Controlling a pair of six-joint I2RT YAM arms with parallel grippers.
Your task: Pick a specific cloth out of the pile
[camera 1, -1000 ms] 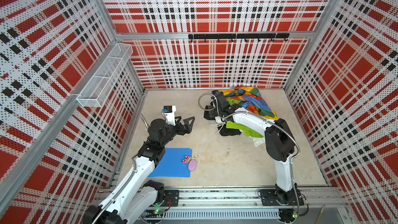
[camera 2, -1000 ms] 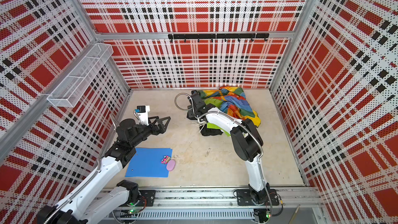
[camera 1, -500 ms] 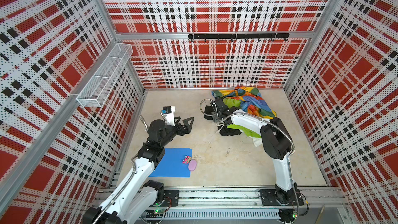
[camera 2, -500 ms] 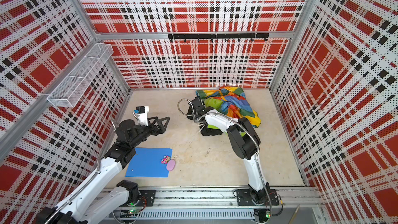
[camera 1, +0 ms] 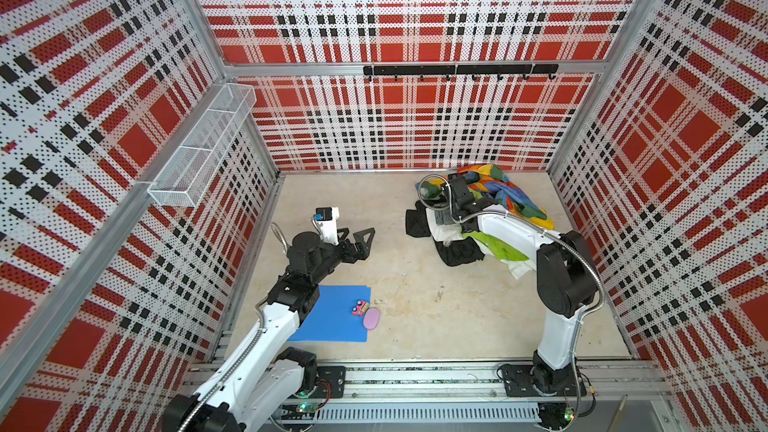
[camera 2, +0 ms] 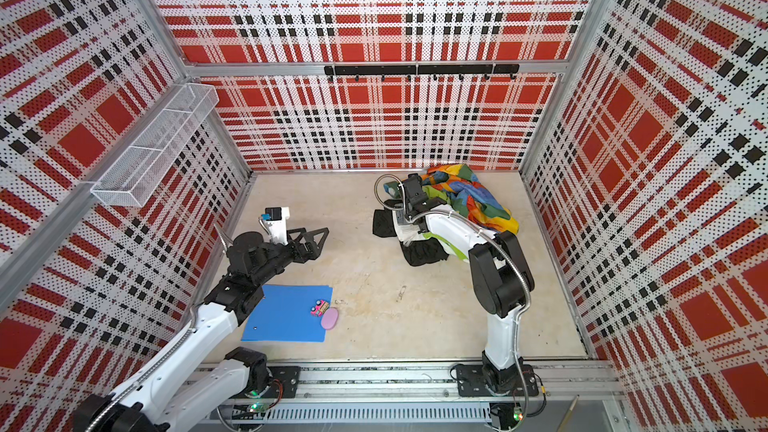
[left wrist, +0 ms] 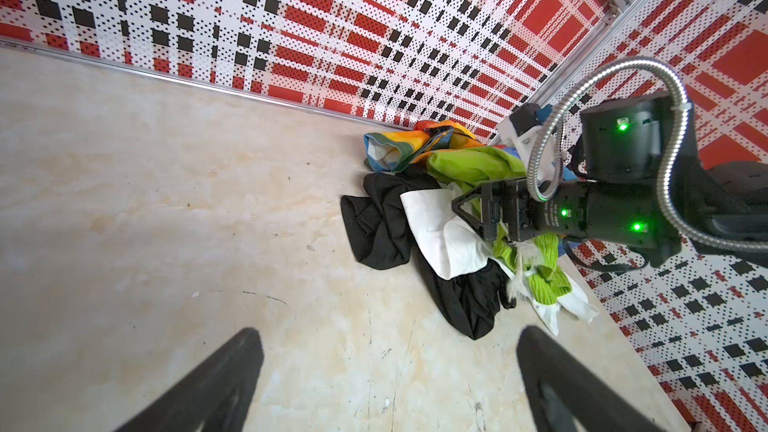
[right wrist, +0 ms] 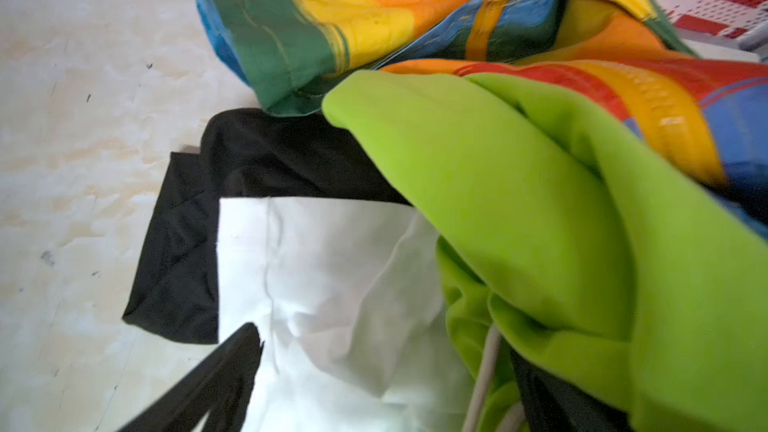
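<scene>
White right arm (camera 1: 511, 230) arches low over the pile (camera 1: 513, 197), right fingers (right wrist: 216, 380) released; left arm (camera 1: 274, 326) hovers apart, left fingers (left wrist: 216, 384) spread.

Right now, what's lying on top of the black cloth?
A white cloth lies across the black cloth, and the lime green cloth overlaps it too. Two black ends stick out; the stretch between is hidden.

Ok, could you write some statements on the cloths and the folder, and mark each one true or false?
1. The white cloth covers part of the black cloth. True.
2. The blue folder lies under the pile. False: it lies well apart from it.
3. The left pincer is open and holds nothing. True.
4. The black cloth lies fully clear of the pile. False: the white cloth and the lime green cloth lie over it.
</scene>
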